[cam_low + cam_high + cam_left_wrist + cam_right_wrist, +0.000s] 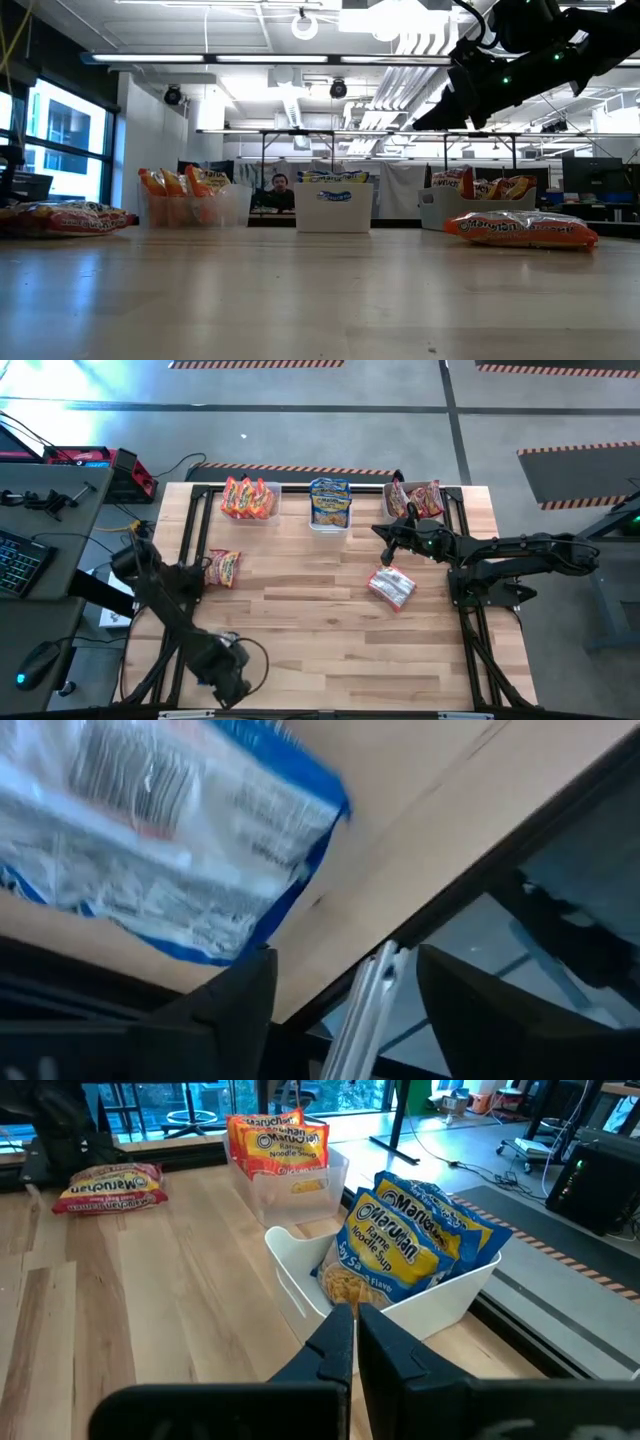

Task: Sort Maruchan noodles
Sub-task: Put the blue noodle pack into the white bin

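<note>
Grip check: left gripper [345, 975] spread wide, holding nothing; blue packet [170, 830] lies just ahead on the table [420, 810], near its edge. Right gripper [355, 1325] pinched closed, empty, by the white bin [300, 1285] of blue packets. Best to pinch mid-packet, lift clear, then carry binward.

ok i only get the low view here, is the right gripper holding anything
Observer: No. The right gripper is shut on nothing, over the table facing the white bin of blue packets.
Operator: and the left one, cant see it at all
Observer: The left gripper is open near the table's edge, with a blue-and-white packet close in front of it.
</note>
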You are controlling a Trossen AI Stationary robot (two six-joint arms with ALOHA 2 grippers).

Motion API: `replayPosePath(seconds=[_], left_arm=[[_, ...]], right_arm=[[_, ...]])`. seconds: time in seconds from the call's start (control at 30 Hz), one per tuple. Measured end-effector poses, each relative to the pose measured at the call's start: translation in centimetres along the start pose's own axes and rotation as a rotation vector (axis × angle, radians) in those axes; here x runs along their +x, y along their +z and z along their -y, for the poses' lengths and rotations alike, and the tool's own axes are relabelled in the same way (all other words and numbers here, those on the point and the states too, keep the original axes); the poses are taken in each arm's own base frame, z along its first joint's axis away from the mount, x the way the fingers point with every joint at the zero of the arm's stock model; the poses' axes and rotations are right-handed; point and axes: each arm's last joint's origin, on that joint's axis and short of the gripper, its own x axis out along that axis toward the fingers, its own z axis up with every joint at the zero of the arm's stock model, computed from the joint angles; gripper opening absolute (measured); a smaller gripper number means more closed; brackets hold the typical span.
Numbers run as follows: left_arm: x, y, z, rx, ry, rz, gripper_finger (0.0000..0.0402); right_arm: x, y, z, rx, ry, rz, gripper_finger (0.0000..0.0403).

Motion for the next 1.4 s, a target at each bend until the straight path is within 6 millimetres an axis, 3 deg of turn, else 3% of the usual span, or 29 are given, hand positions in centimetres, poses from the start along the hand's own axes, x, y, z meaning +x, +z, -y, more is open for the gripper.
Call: replayPosePath(seconds=[0.23, 0.47, 0.57, 0.7, 0.83, 1.0, 1.23, 1.4], left_arm=[[2.7, -0.5, -0.7, -0.055, 0.182, 0.012, 0.0254], [5.3, 0.4, -0.8, -0.021, 0.297, 0.063, 0.0254], [5.9, 0.9, -0.8, 0.003, 0.322, 0.049, 0.0237], [5.6, 1.1, -0.7, 0.069, 0.315, 0.067, 0.0174], [4.1, 1.4, -0.8, 0.139, 0.362, 0.161, 0.0093], [0.5, 2.3, -0.9, 0.202, 0.325, 0.299, 0.0015], [-6.4, 6.3, -2.6, 0.301, 0.281, 0.626, 0.0016], [-11.2, 10.4, -3.9, 0.490, 0.153, 0.719, 0.0012]], right_arm=[[0.0, 0.0, 0.0, 0.000, 0.000, 0.001, 0.0000], [0.0, 0.0, 0.0, 0.000, 0.000, 0.001, 0.0000], [0.0, 0.0, 0.0, 0.000, 0.000, 0.001, 0.0000], [0.0, 0.0, 0.0, 0.000, 0.000, 0.002, 0.0000], [0.0, 0.0, 0.0, 0.001, -0.001, 0.003, 0.0000], [0.0, 0.1, 0.0, 0.001, 0.011, 0.005, 0.0000], [-0.1, 0.1, -0.7, 0.009, 0.189, 0.013, 0.0010], [-0.7, 0.7, -2.6, -0.019, 0.332, 0.058, 0.0075]])
